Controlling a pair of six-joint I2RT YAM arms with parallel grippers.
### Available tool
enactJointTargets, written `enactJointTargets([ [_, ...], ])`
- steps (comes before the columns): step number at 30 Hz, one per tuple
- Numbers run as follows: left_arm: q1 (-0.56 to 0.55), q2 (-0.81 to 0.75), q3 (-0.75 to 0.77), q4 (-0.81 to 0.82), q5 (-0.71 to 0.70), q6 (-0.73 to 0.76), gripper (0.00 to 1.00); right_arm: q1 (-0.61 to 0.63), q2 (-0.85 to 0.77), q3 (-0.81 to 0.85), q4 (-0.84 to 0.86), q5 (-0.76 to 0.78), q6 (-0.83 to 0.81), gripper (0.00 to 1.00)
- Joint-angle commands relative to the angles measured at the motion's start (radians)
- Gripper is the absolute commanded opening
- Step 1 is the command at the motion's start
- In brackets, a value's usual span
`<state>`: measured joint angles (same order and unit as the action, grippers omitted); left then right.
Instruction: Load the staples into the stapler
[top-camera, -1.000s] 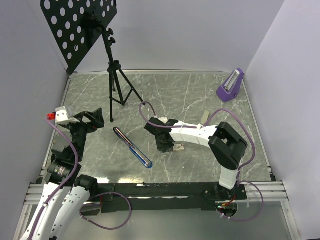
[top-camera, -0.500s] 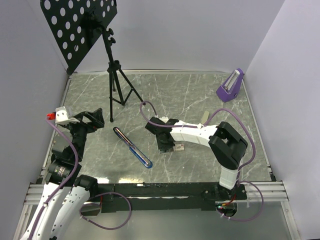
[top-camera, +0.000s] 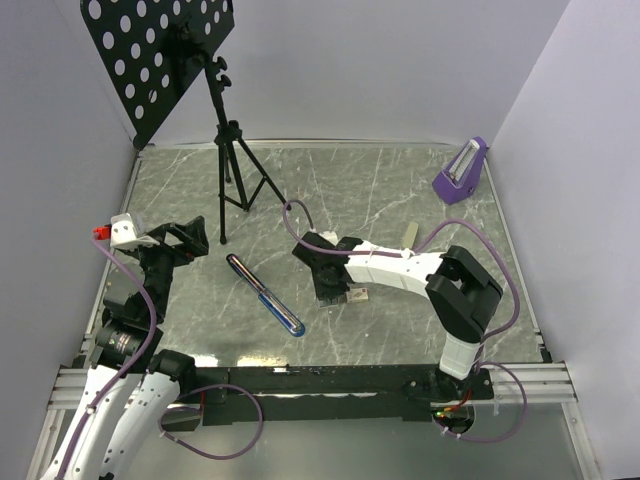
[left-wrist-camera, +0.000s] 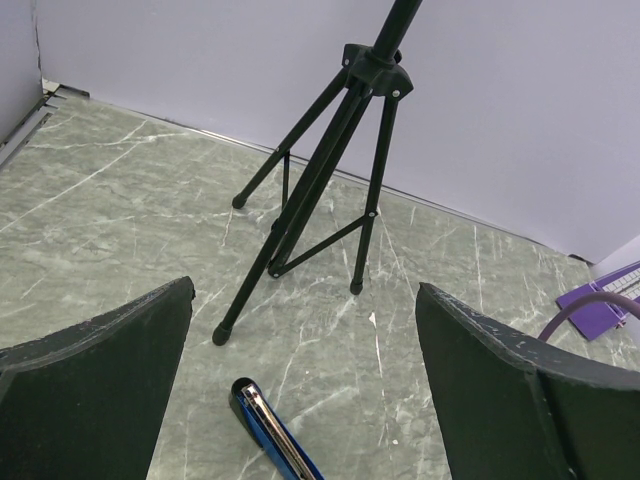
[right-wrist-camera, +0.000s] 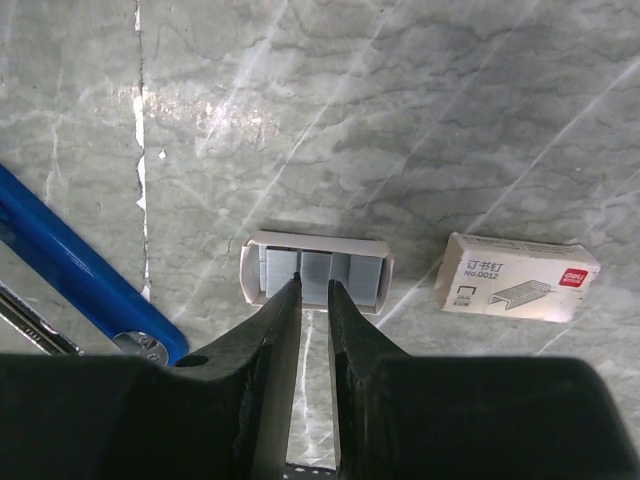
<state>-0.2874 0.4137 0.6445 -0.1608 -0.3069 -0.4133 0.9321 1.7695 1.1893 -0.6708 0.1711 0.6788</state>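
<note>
So the right pincer (right-wrist-camera: 312, 288) is down to a narrow slit, tips sitting right on the near edge of the little tray (right-wrist-camera: 318, 240). Can't tell if it's actually nipping anything. That tray is a pale open sleeve with rounded ends, packed with grey staples (right-wrist-camera: 320, 265) in short blocks side by side, lying flat on the marbled counter (right-wrist-camera: 420, 100). Just to its right, not touching, is the box (right-wrist-camera: 517, 277): small cream cardboard, flat and slightly tilted, with a red logo in one corner and a drawing of a staple strip. On the tray's other side is the stapler (right-wrist-camera: 70, 262), long and blue, running diagonally. Further off, the left pincer (left-wrist-camera: 300, 345) is spread wide above the counter, with the stapler's end and a black tripod (left-wrist-camera: 330, 190) in front of it.
</note>
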Motion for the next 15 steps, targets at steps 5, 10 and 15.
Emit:
enactJointTargets([
  [5, 0.005, -0.012, 0.0, 0.046, 0.015, -0.005, 0.97, -0.009, 0.004, -0.007, 0.011, -0.015, 0.001, 0.25],
  [10, 0.005, -0.016, 0.0, 0.046, 0.017, -0.004, 0.97, -0.007, 0.034, -0.008, 0.011, -0.012, 0.004, 0.25],
  [15, 0.005, -0.016, 0.0, 0.046, 0.015, -0.004, 0.97, -0.007, 0.051, -0.007, 0.004, -0.01, 0.007, 0.25],
])
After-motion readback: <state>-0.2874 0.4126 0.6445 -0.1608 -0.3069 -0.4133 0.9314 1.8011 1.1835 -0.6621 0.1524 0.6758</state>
